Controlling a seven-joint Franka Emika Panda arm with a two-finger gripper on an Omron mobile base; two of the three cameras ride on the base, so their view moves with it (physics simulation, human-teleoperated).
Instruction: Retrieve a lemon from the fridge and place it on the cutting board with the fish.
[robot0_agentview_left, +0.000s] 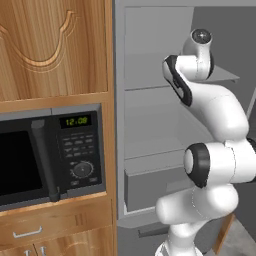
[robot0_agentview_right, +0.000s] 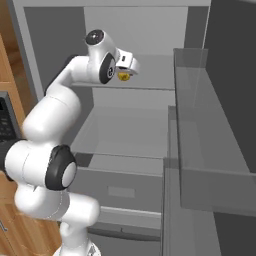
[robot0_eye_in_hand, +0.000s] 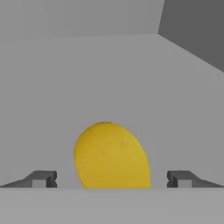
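Observation:
The fridge (robot0_agentview_left: 150, 125) stands open, with pale grey shelves inside. On its upper shelf (robot0_agentview_right: 155, 75) lies the yellow lemon (robot0_eye_in_hand: 111, 155), also seen as a small yellow spot (robot0_agentview_right: 124, 76) under the hand. My gripper (robot0_eye_in_hand: 111, 178) is open, reaching into that shelf, with one dark fingertip (robot0_eye_in_hand: 43, 178) on each side of the lemon and a gap left on both sides. From the right base view the gripper (robot0_agentview_right: 126, 70) hangs just over the fruit. The cutting board and the fish are out of view.
The open fridge door (robot0_agentview_right: 235, 100) with its clear door bins (robot0_agentview_right: 200, 125) stands close on the right. A grey drawer (robot0_agentview_right: 120, 190) sits below the shelves. Left of the fridge are a black microwave (robot0_agentview_left: 50, 155) and wooden cabinets (robot0_agentview_left: 50, 45).

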